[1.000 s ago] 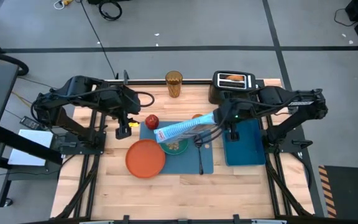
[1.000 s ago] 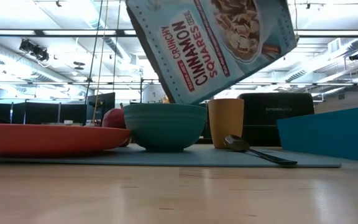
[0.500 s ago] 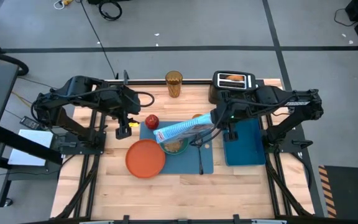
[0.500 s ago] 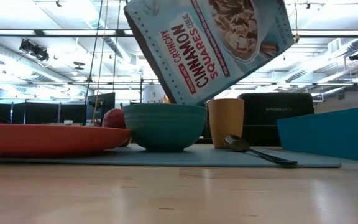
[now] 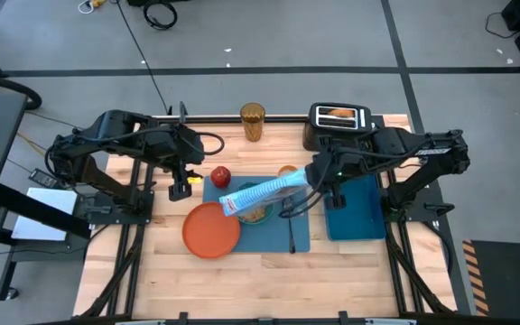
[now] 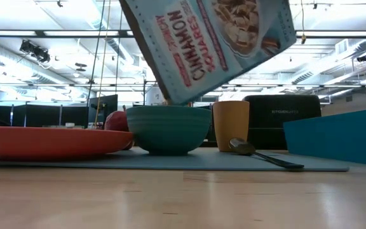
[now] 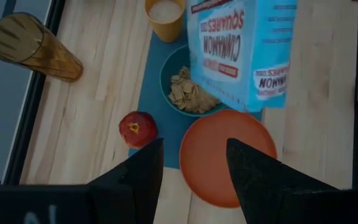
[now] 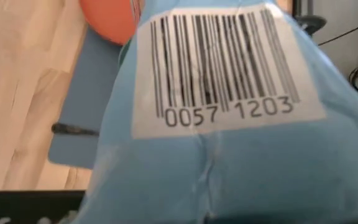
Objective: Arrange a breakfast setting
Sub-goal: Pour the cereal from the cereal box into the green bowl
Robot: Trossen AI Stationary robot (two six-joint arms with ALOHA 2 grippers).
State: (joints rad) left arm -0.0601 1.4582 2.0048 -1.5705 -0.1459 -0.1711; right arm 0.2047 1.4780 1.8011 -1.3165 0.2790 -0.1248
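Note:
My right gripper (image 5: 317, 181) is shut on the blue cereal box (image 5: 264, 194), which is tilted over the teal bowl (image 5: 255, 214) with its lower end above it. The bowl holds cereal pieces (image 7: 188, 94). The bowl, the orange cup (image 5: 286, 171), the metal spoon (image 5: 292, 230) and the red apple (image 5: 220, 176) rest on the blue placemat (image 5: 278, 238). The orange plate (image 5: 211, 229) lies on the mat's left edge. Toast (image 5: 337, 113) sticks out of the toaster. My left gripper (image 5: 181, 185) is open and empty, left of the apple. My right gripper holds the box at its raised bottom end (image 5: 303, 181), coming from the table's right side. In the right wrist view the barcode face (image 8: 222, 68) fills the picture and hides the fingers. The box is lifted clear and slants down toward the bowl (image 6: 168, 129).
A black toaster (image 5: 340, 118) stands at the far edge, a brown ribbed tumbler (image 5: 252, 122) to its left. A blue bin (image 5: 351, 208) sits right of the mat. Bare wood lies along the near edge.
My right gripper has moved a little toward the near edge and tipped the box further. The box's lower end has swung toward the table's left and near side over the bowl.

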